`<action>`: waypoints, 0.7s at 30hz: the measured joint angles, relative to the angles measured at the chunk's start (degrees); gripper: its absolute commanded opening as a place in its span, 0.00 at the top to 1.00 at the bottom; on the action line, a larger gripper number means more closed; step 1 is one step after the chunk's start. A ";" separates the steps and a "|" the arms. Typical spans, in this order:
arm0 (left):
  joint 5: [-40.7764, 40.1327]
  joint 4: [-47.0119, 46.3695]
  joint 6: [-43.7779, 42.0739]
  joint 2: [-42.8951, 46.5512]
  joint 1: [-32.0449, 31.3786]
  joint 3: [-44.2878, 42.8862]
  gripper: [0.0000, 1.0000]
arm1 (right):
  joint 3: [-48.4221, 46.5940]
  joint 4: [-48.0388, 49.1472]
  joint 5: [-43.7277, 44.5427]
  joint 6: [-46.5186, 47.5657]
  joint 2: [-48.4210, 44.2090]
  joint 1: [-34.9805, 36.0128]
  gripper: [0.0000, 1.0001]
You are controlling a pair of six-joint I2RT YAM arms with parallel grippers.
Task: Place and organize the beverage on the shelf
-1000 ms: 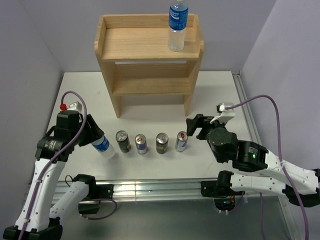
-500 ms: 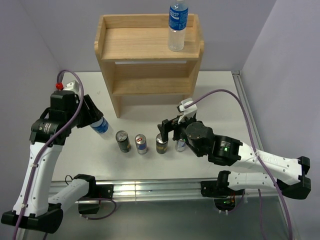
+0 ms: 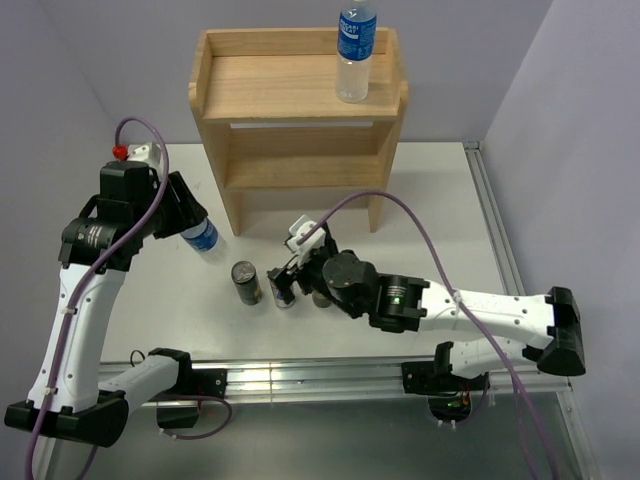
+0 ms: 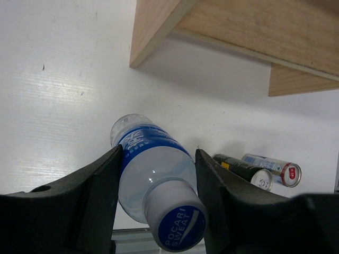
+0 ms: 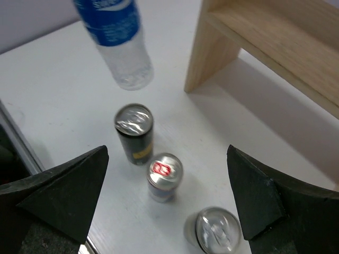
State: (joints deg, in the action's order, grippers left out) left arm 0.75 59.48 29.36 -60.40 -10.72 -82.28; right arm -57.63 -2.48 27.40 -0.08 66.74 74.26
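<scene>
The light wooden shelf [image 3: 300,100] stands at the back of the table, with one blue-labelled bottle [image 3: 355,50] upright on its top board. My left gripper [image 3: 188,222] is shut on a second blue-labelled bottle [image 3: 204,239], held tilted above the table left of the shelf. In the left wrist view that bottle [image 4: 151,169] fills the gap between the jaws of the left gripper [image 4: 158,182]. My right gripper [image 5: 167,193] hangs open over the row of cans, with the red-tabbed can [image 5: 164,177] below its gap. A black can [image 5: 134,132] and a silver-topped can [image 5: 214,230] flank it.
In the top view the black can [image 3: 245,282] stands left of my right gripper [image 3: 290,275], which covers part of the row. The shelf's left leg [image 5: 212,58] is close behind the cans. The metal rail [image 3: 300,378] runs along the near edge.
The right arm swung left from the right end of the can row to over its middle, and its jaws stayed wide open. The left arm lifted the bottle higher and nearer the shelf.
</scene>
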 measured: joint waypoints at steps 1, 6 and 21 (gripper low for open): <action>0.00 0.00 -0.11 -0.26 0.00 -0.57 1.00 | -0.55 1.20 -0.52 0.42 1.38 0.26 0.00; 0.35 0.13 -0.42 -1.25 0.00 -2.01 1.00 | -3.34 8.00 -3.21 1.92 9.42 1.68 0.00; 4.46 2.99 -1.57 -2.08 0.00 -5.11 1.00 | -13.86 23.28 -2.82 11.85 28.44 4.24 0.00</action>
State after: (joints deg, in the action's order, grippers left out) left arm 5.21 62.48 27.79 -62.48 -10.72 -87.39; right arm -71.48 20.80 24.58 11.77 95.18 78.50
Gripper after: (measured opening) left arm 0.583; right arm 0.998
